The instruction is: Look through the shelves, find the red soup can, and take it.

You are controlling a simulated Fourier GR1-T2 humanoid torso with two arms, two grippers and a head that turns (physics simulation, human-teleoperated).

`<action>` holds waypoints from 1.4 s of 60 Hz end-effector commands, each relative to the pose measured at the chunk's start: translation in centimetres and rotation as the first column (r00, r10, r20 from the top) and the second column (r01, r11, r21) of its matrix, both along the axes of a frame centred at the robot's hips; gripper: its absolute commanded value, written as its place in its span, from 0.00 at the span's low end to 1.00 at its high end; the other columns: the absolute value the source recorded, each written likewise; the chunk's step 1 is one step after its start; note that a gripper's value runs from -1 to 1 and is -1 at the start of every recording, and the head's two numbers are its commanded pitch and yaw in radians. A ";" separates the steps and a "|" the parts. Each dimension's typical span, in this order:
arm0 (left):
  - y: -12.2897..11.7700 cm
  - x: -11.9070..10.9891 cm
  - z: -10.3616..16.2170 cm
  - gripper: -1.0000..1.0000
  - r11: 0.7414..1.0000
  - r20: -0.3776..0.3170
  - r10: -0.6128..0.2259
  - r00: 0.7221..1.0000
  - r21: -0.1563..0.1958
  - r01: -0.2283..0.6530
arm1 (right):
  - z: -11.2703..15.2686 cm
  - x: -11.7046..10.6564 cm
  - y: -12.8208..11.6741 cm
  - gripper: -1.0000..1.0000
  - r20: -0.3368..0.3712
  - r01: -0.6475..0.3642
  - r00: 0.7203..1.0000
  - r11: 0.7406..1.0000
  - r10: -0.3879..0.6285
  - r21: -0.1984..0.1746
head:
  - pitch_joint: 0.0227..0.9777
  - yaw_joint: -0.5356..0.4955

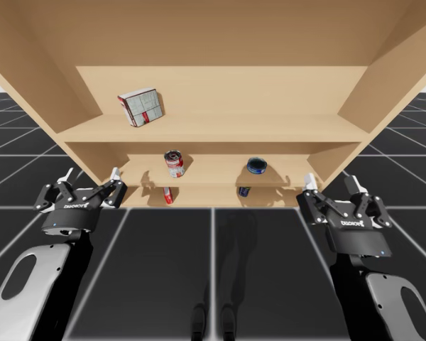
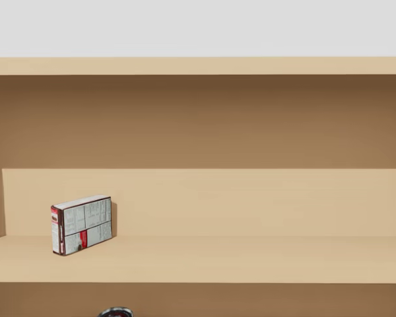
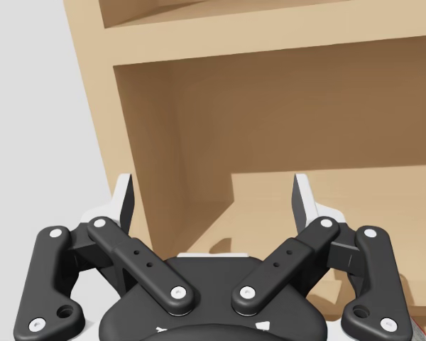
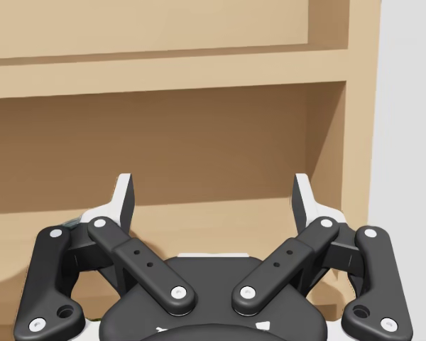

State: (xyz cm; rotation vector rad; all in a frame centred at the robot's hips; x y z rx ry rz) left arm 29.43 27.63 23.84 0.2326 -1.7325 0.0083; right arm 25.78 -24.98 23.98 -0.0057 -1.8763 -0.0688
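Left gripper (image 1: pixel 91 177) fingers spread wide, empty; right gripper (image 1: pixel 331 185) likewise, both short of the shelves (image 1: pixel 383 85). Red soup can (image 1: pixel 174 165) stands on middle shelf (image 1: pixel 213 170). Likely rigid, smooth, fairly heavy: pinch across its sides, mid-height.

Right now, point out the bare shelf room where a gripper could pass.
Upper shelf: bare from the white box to the right wall. Lower shelf: a gap between the red can and the blue can, bare boards outside each. Nowhere is crowded.
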 end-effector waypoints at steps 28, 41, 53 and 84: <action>0.5 -0.1 0.3 0.00 1.000 0.007 0.007 1.000 -0.002 -0.007 | -0.1 0.1 0.0 0.00 0.009 0.051 0.999 0.999 -0.051 -0.007 | 0.27 0.56; 1.0 -0.2 0.6 0.00 1.000 0.010 0.003 1.000 -0.018 -0.003 | -0.2 0.1 0.2 0.00 -0.004 0.040 0.999 0.999 -0.040 -0.022 | 0.42 0.65; 1.2 -0.7 1.3 0.00 1.000 0.017 -0.003 1.000 -0.031 0.004 | -0.3 0.1 0.4 0.00 -0.010 0.032 0.999 0.999 -0.032 -0.030 | 0.52 0.72; -2.8 -4.1 4.9 0.00 0.980 -0.058 -0.176 0.983 -0.107 0.169 | -0.6 0.2 0.7 0.00 -0.021 0.030 0.999 0.999 -0.031 -0.045 | 0.53 0.73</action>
